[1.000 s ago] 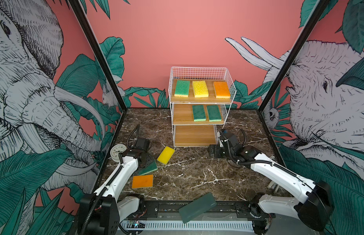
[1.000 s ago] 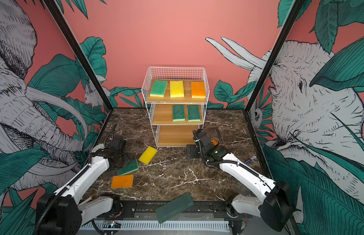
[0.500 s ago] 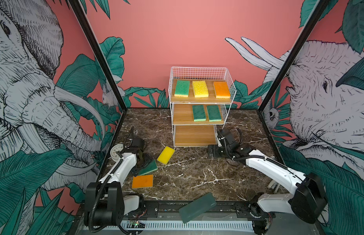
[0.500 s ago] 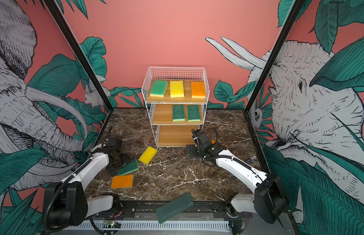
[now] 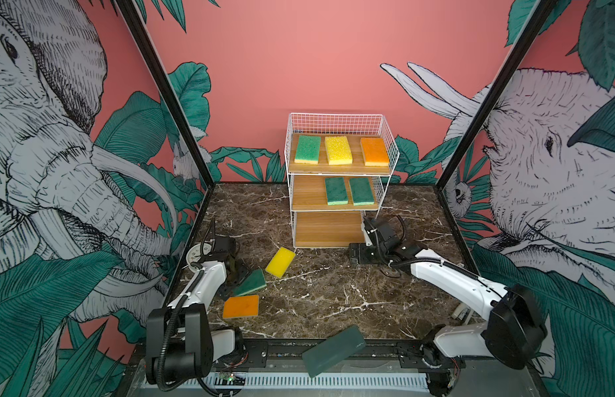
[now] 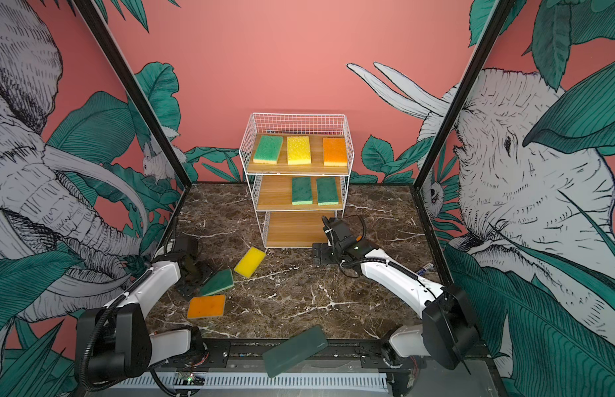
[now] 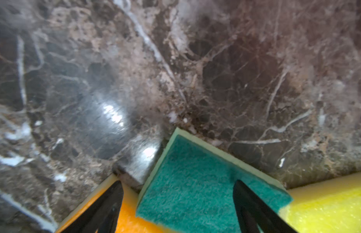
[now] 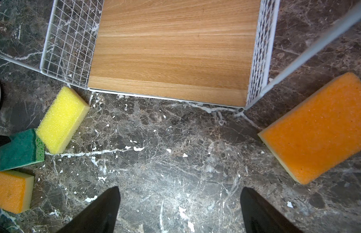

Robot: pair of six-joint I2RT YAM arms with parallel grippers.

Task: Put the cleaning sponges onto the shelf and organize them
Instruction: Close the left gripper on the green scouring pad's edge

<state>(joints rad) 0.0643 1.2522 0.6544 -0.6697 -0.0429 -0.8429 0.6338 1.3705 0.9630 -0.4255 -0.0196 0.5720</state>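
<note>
Partly cut off: orange sponge

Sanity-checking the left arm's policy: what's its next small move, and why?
Probably lower the left gripper around the green sponge. Its jaws stand open over that sponge, which lies ungripped on the table between the orange sponge and the yellow sponge. The shelf has a bare spot at the left end of its middle board.
</note>
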